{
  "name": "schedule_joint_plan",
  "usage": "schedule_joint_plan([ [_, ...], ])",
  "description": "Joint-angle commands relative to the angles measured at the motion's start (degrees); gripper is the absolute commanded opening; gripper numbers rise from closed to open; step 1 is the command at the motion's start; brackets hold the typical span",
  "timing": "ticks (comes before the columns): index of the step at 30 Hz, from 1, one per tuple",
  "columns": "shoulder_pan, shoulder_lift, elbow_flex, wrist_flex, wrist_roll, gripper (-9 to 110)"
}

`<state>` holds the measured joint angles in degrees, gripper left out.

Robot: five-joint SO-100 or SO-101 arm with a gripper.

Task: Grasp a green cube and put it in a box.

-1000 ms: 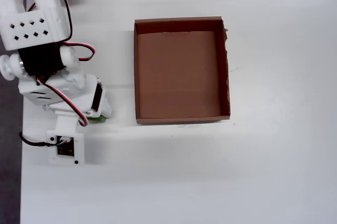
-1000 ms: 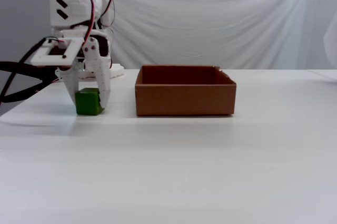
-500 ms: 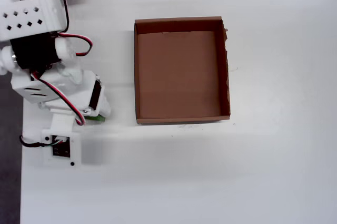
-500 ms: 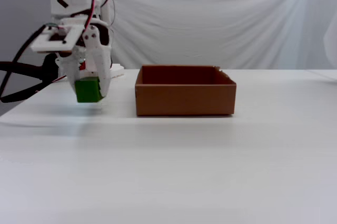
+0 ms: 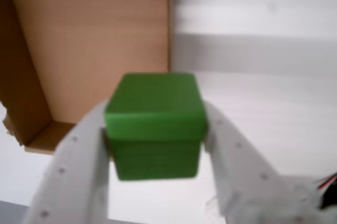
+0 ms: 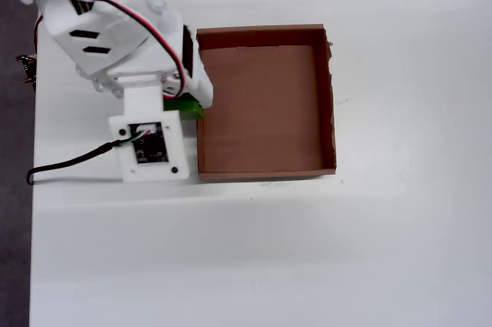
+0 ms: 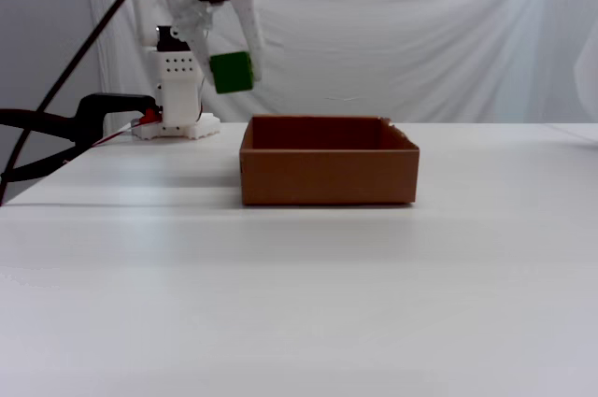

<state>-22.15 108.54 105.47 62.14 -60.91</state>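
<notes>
Above the left wall of the box point(image 7: 328, 161), in the fixed view, the gripper point(image 7: 231, 65) hangs in the air with the green cube point(image 7: 231, 72) clamped between its two white fingers point(image 7: 250, 37), well clear of the table point(image 7: 299, 294). The wrist view shows the hold plainly: the green cube point(image 5: 154, 124) fills the middle of the picture, with one finger point(image 5: 84, 166) pressed on each side face (the jaws are narrowed to the cube's own width). Behind it lies the brown floor of the box point(image 5: 100, 39), with pale table to the right.

From overhead, only a sliver of the green cube point(image 6: 184, 105) peeks out from under the arm's white wrist housing point(image 6: 123, 27), just outside the box's left wall point(image 6: 198, 104) and about halfway along it. The box sits near the middle of the table point(image 6: 384, 250), its right wall slightly ragged. A black cable point(image 6: 73, 164) trails toward the table's left edge.
</notes>
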Motion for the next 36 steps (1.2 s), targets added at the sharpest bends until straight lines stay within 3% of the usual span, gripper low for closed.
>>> schedule_joint_plan([
  [1, -0.97, 3.25, -3.08, 0.44, 0.18, 13],
  [2, -6.59, 1.14, -3.16, -0.88, 2.55, 13],
  [8, -11.95, -8.09, -8.17, -1.67, 4.04, 13],
  [23, -15.21, -28.83, -18.28, -5.45, 6.15, 13],
  [36, -16.79, -37.27, -17.31, -9.58, 6.15, 13],
])
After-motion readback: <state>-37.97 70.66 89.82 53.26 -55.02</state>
